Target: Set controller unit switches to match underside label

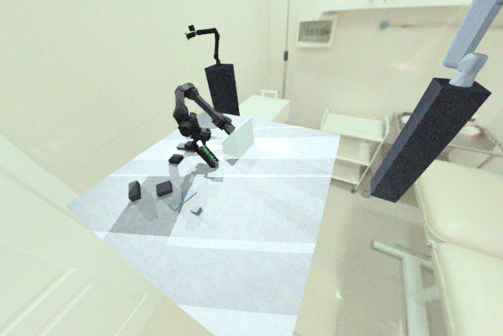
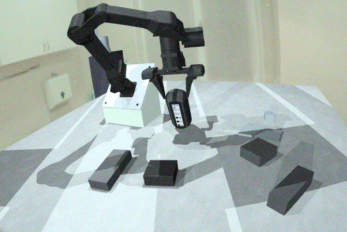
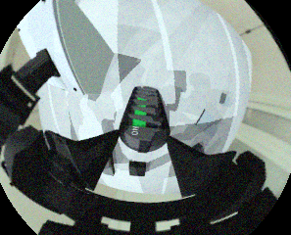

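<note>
The dark grey controller unit [image 1: 208, 157] [image 2: 187, 112] [image 3: 147, 109] is held off the bench on end, slightly tilted. My gripper [image 2: 176, 97] [image 3: 143, 135] is shut on it, one finger on each side near its upper end. The label [image 2: 177, 116] on its underside faces the exterior view: the upper three squares look empty, the lower three filled; the printed numbers are too small to read. The switch side shows in the top view and the wrist view, with several green ends and the word ON. Exact switch positions are unclear.
Dark blocks [image 2: 109, 169] [image 2: 160, 172] [image 2: 258, 152] [image 2: 290, 188] lie on the bench. A white sloped box [image 1: 244, 138] [image 2: 123, 116] stands under the arm's base. A thin pale plate [image 1: 176, 202] and a small pale cube [image 1: 196, 210] [image 2: 269, 116] lie farther off.
</note>
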### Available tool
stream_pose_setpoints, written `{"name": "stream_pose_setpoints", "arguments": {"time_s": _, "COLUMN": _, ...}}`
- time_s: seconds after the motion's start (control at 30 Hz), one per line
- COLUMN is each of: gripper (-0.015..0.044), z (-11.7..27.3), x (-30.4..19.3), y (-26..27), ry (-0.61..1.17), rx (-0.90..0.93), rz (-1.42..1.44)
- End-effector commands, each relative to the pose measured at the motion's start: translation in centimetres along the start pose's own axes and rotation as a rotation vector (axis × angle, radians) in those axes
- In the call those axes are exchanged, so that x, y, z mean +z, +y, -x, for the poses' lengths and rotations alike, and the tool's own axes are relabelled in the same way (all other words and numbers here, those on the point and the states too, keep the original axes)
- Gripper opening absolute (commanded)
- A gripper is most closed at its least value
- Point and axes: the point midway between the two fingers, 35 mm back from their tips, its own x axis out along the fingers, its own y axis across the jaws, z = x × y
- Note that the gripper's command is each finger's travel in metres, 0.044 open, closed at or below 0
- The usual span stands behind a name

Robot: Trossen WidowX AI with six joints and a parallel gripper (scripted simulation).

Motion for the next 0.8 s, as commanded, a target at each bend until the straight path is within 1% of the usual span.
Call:
{"name": "stream_pose_setpoints", "arguments": {"time_s": 0.0, "gripper": 0.0338, "z": -0.3, "x": -0.3, "y": 0.1, "ry": 0.002, "rx": 0.006, "rz": 0.005}}
{"name": "stream_pose_setpoints", "arguments": {"time_s": 0.77, "gripper": 0.0338, "z": -1.1, "x": -2.0, "y": 0.1, "ry": 0.003, "rx": 0.006, "rz": 0.005}}
